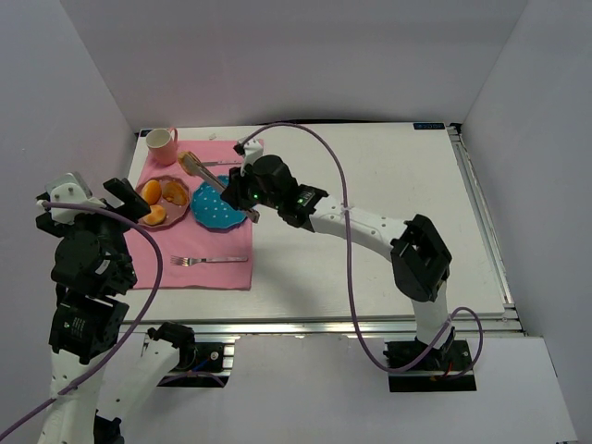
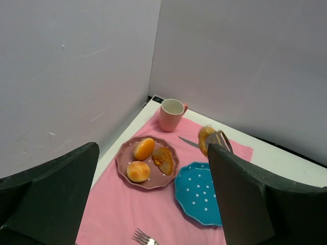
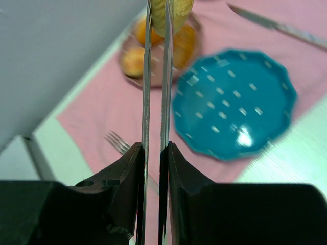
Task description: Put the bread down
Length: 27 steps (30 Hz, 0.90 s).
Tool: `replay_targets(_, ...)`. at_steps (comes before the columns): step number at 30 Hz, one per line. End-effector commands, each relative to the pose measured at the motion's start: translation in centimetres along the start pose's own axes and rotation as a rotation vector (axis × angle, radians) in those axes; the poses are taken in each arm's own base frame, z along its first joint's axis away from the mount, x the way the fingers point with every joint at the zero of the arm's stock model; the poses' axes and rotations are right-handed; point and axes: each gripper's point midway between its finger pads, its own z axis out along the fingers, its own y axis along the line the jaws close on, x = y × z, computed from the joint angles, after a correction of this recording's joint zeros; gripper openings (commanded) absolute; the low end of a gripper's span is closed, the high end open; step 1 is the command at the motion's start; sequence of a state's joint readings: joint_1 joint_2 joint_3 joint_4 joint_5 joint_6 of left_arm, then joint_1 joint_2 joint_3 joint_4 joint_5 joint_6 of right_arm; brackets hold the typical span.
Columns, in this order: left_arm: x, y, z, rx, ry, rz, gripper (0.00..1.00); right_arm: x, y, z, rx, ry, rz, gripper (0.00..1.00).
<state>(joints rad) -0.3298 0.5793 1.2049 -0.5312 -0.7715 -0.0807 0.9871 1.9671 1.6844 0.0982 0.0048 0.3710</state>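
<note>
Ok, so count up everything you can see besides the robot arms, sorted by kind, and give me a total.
Bread rolls: 4
Plates: 2, pink plate and blue plate
Mug: 1
Fork: 1
Knife: 1
Tongs: 1
Placemat: 1
Total: 11

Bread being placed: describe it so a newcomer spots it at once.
Find the pink mat, far left. Above it, the right hand squeezes metal tongs. The bread is the one roll pinched in their tips, not lying on the pink plate.
</note>
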Motion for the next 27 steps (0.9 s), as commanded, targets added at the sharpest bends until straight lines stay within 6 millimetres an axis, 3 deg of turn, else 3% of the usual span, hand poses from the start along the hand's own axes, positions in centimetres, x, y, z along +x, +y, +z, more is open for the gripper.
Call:
replay_targets(1, 0.8, -0.5, 0.1, 0.020, 0.023, 0.011, 0.98, 0.0, -3.5, -0.9, 0.137, -0.001, 0.001, 0.18)
replay_targets(7, 1.1, -0.4, 0.0, 0.024, 0.030, 0.014, 0.98, 3.8, -6.8, -0.4, 0.232, 0.091, 0.026, 0.19)
replay_targets(15, 1.5, -0.5, 0.1, 0.021, 0.041, 0.030, 0.98, 7.6, -9.2, 0.7, 0.308, 0.184, 0.045, 0.21)
replay_targets(21, 1.5, -0.3, 0.2, 0.009, 0.043, 0.036, 0.98, 8.8, -10.1, 0.7, 0.354, 0.218, 0.062, 0.22)
replay_targets(27, 1.4, -0.2, 0.1, 0.007, 0.039, 0.033, 0.98, 8.3, -9.6, 0.0, 0.336, 0.202, 0.062, 0.38)
